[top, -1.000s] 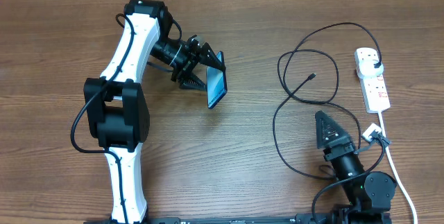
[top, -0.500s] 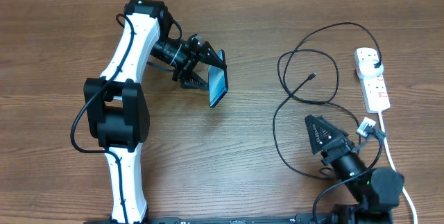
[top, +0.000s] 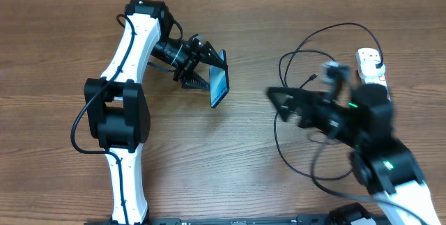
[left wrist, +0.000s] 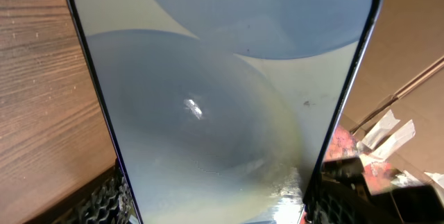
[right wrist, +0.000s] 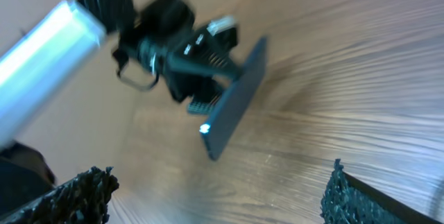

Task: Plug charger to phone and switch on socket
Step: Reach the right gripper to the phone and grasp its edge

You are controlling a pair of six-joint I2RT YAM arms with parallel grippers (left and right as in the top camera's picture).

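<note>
Wooden worktop carries everything. Near its middle the left gripper has its jaws clenched on the phone, which stands on edge, its lit screen filling the left wrist view. At 3 o'clock from it the charger lies in loose loops. The socket sits toward 2 o'clock, partly hidden by the blurred right gripper, whose jaws are spread wide and empty.

Even bright light; right arm motion-blurred overhead, small glare on phone.
</note>
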